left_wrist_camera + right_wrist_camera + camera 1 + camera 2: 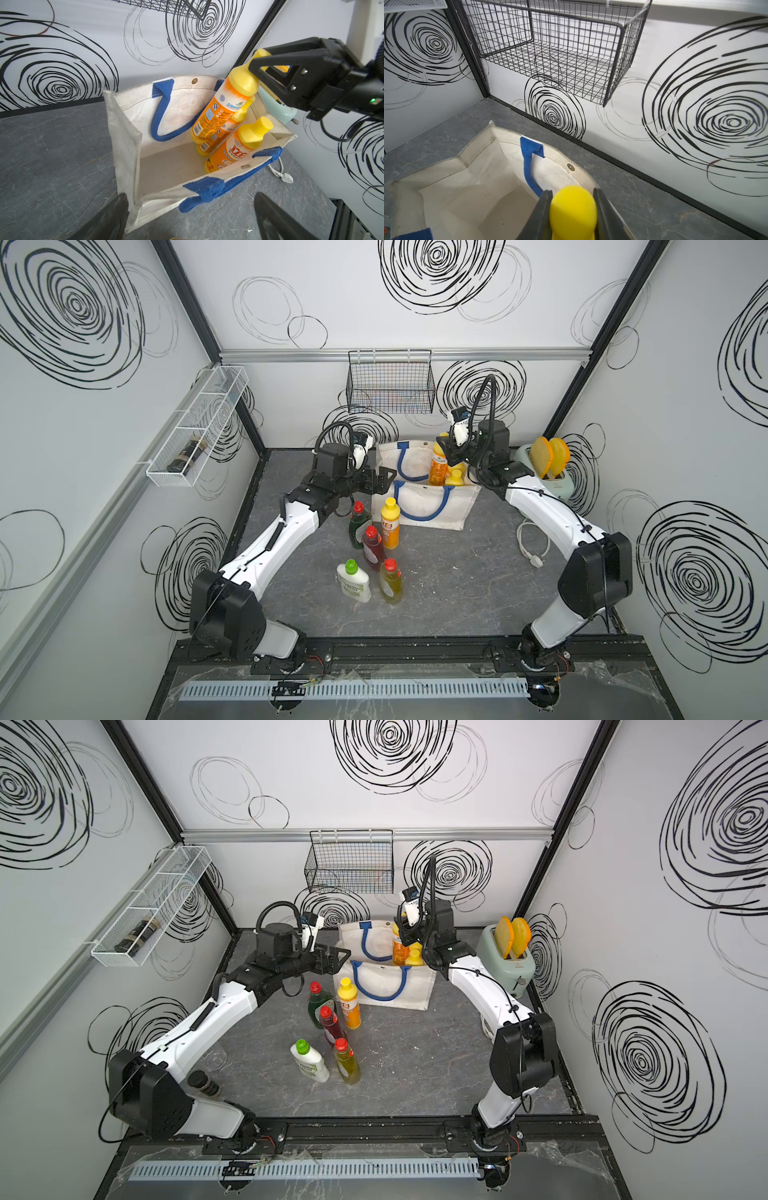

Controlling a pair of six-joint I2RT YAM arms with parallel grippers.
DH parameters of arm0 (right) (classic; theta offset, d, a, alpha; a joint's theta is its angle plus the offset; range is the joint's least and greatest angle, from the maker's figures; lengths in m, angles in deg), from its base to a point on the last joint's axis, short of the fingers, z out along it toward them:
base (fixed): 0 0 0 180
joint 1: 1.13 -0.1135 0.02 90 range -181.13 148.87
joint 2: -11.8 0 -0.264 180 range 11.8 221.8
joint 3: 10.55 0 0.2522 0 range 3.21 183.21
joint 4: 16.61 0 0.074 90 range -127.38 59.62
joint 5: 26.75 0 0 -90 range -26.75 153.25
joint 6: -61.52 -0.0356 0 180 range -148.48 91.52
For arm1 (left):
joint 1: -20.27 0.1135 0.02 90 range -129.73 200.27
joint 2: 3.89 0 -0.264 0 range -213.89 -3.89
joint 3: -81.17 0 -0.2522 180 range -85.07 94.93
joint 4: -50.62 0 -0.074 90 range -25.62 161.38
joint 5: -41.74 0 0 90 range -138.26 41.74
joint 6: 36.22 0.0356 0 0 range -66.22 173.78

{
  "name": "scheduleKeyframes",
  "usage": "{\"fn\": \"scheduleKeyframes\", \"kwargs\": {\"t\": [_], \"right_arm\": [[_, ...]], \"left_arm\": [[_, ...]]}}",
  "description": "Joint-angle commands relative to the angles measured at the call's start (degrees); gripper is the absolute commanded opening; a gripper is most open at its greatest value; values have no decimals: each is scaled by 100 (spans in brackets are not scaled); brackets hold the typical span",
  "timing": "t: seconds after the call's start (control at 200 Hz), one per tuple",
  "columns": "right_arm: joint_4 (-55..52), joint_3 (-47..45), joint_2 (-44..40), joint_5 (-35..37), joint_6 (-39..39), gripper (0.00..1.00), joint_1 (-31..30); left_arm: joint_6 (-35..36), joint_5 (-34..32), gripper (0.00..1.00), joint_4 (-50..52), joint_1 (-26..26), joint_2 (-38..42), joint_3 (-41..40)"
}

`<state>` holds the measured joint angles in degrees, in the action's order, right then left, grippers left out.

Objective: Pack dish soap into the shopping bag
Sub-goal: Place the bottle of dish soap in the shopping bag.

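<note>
Right gripper [572, 195] is clamped on the yellow cap of an orange bottle [220, 108]. Its base is inside the shopping bag [128, 133], beside two other orange bottles [234, 153]. Left gripper [384, 482] wide open, empty. Five left on the table [436, 572]: fourth orange bottle [390, 524], dark green bottle [357, 526], red bottle [372, 547], white bottle [353, 583], yellow-green bottle [390, 583].

Grey tabletop [449, 580]: tote [428, 506], 5 bottles [372, 549], toaster [557, 485]

Robot lab test cell — white walls [374, 302] printed with black scribble swirls, black frame posts [187, 298] in the upper corners, left arm [270, 539] and right arm [548, 510] bolted to a rail [415, 649] along the lower edge, slotted cable duct [374, 689] beneath, household props — toaster [505, 969] at right.
</note>
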<state>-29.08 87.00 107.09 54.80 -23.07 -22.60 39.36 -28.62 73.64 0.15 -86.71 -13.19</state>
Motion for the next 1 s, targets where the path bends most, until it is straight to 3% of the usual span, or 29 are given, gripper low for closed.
{"fn": "scheduleKeyframes", "kwargs": {"t": [0.0, 0.996], "right_arm": [[992, -17, -120, 32, 197, 0, 50], [816, -361, 301, 326, 90, 0, 56]], "left_arm": [[31, 46, 96, -215, 41, 83, -42], [44, 22, 96, -196, 50, 42, -44]]}}
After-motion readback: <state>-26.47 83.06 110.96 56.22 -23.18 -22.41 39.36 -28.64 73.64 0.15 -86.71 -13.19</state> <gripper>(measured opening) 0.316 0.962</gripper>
